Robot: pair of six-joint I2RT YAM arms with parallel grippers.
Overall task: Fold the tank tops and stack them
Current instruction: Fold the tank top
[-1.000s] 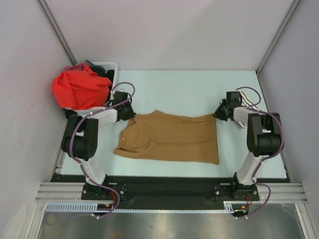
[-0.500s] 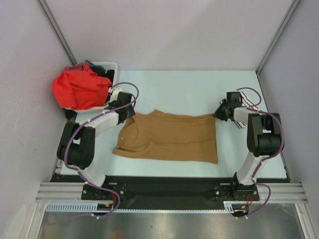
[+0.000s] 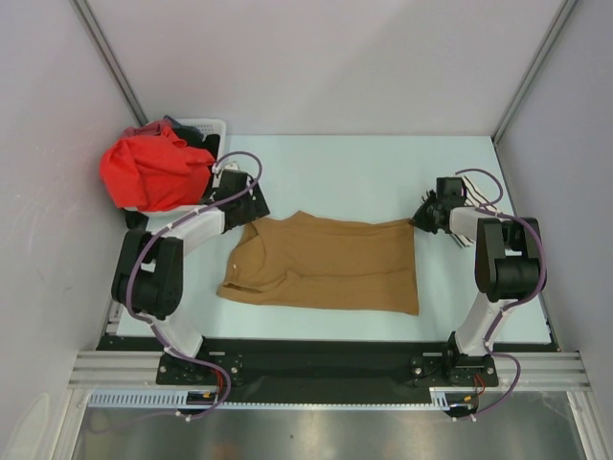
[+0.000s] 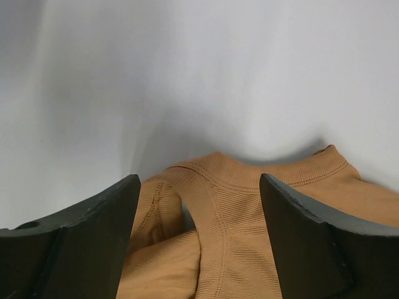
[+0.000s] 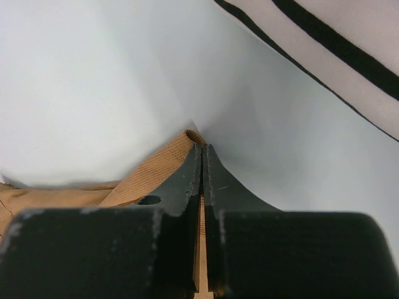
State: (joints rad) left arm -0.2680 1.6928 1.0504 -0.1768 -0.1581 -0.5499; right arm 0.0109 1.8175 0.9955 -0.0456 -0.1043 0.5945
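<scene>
Tan-brown ribbed cloth tank top (image 3: 326, 273) lies flat on pale table (image 3: 383, 163), straps toward left. Left gripper (image 4: 199, 187) jaws wide apart over shoulder strap (image 4: 215, 218), holding nothing; right gripper (image 5: 203, 149) pinched closed on hem corner (image 5: 186, 141). Fabric judged light, limp: grip corners, strap ends

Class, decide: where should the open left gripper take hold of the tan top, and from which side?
Grip the shoulder strap at the tan top's neckline end, coming from the far-left side. The strap is a narrow band lying right between the left gripper's open fingers.
</scene>
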